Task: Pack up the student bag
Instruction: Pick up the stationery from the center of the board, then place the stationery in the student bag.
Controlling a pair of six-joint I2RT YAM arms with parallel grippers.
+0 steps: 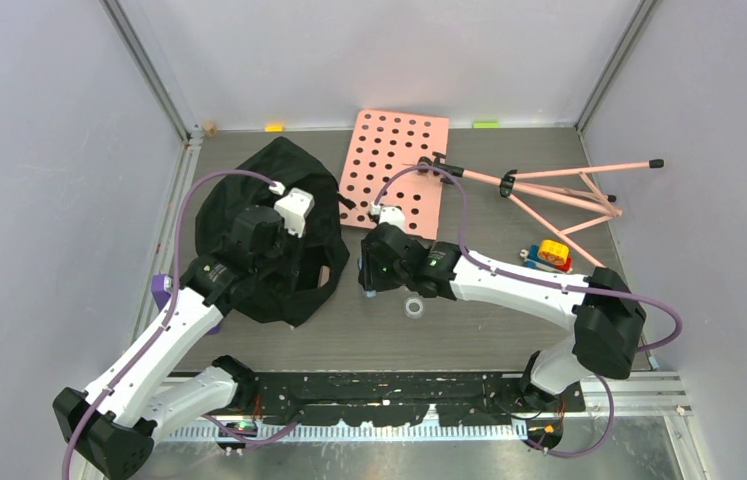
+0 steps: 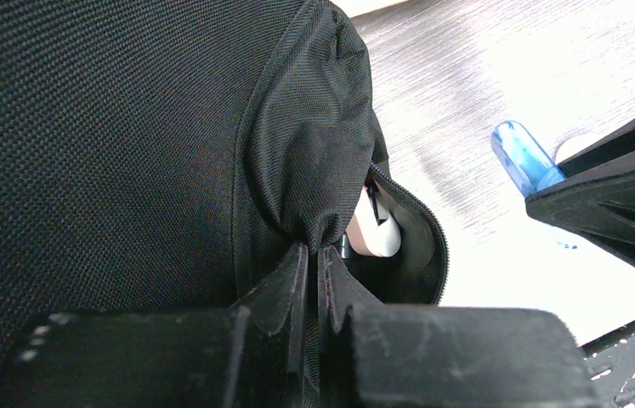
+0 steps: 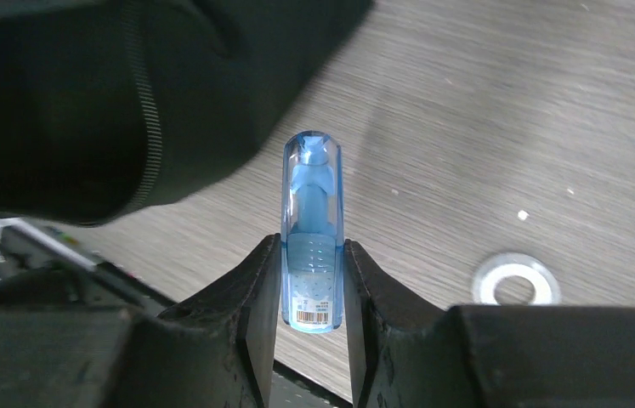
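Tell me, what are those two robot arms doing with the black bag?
They are packing it. The left hand pinches a fold of the black bag beside its zipper, where the pocket gapes and something white already sits inside. The right hand grips a small blue tube and holds it just outside the bag, not in yet. A pink board, a pink stand and a little ring lie on the table.
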